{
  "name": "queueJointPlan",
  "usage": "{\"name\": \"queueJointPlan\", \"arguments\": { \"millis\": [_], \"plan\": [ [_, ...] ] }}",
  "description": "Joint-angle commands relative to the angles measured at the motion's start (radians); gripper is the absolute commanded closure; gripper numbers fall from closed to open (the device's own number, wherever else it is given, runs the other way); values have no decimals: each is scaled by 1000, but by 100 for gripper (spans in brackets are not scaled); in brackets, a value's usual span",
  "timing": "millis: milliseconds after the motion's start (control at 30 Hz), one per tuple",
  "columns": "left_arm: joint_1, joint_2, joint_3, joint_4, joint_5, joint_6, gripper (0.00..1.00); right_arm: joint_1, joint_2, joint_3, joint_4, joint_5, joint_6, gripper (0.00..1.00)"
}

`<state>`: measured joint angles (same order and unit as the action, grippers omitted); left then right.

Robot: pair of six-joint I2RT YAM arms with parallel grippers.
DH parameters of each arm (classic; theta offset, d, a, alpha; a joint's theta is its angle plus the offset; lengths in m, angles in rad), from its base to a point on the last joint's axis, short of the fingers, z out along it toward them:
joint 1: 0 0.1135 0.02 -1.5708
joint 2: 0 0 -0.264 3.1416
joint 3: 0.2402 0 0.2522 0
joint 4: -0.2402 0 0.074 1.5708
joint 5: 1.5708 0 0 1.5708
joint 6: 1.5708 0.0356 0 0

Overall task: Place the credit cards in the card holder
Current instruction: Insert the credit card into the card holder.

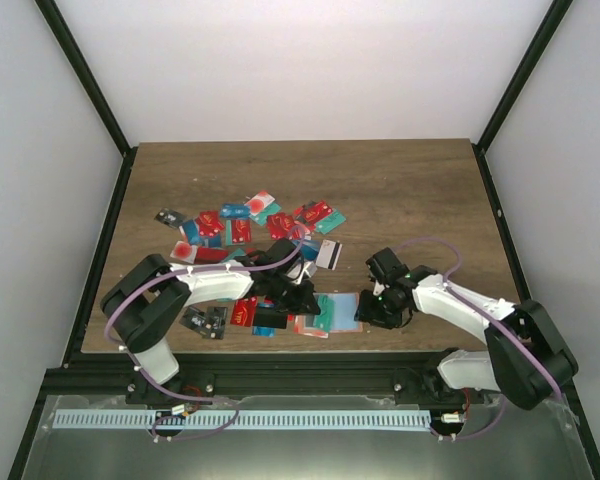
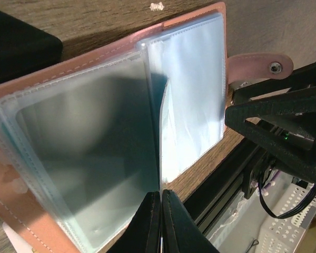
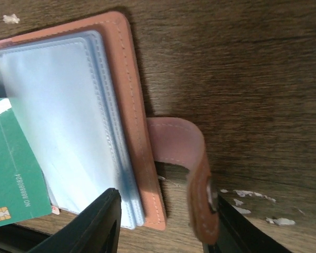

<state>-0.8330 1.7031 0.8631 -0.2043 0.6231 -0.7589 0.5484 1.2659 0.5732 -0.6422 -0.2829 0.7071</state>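
Card holder (image 3: pixel 131 105) is lying open on the counter (image 3: pixel 242 79) by the front edge, left pincer (image 2: pixel 160 199) pinched shut on the green card (image 2: pixel 154 126), right pincer (image 3: pixel 166 204) open astride the holder's right edge, so I'd pin the holder down first and slide the green card (image 3: pixel 13 168) in flat.

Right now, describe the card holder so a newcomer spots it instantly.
On the wooden table, look at the middle of the near edge, by the scatter of credit cards. The card holder lies open there: the only tan leather cover, with clear sleeves and a snap strap.
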Motion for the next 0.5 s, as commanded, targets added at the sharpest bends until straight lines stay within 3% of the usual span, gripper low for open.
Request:
{"name": "queueJointPlan", "arguments": {
  "millis": [0,467],
  "plan": [
    [-4,25,21,27,11,-6,96,-2,17,-4,27,-22,-5,58],
    [-3,58,49,43,2,-35,96,-2,23,-15,33,-40,-2,64]
  ]
}}
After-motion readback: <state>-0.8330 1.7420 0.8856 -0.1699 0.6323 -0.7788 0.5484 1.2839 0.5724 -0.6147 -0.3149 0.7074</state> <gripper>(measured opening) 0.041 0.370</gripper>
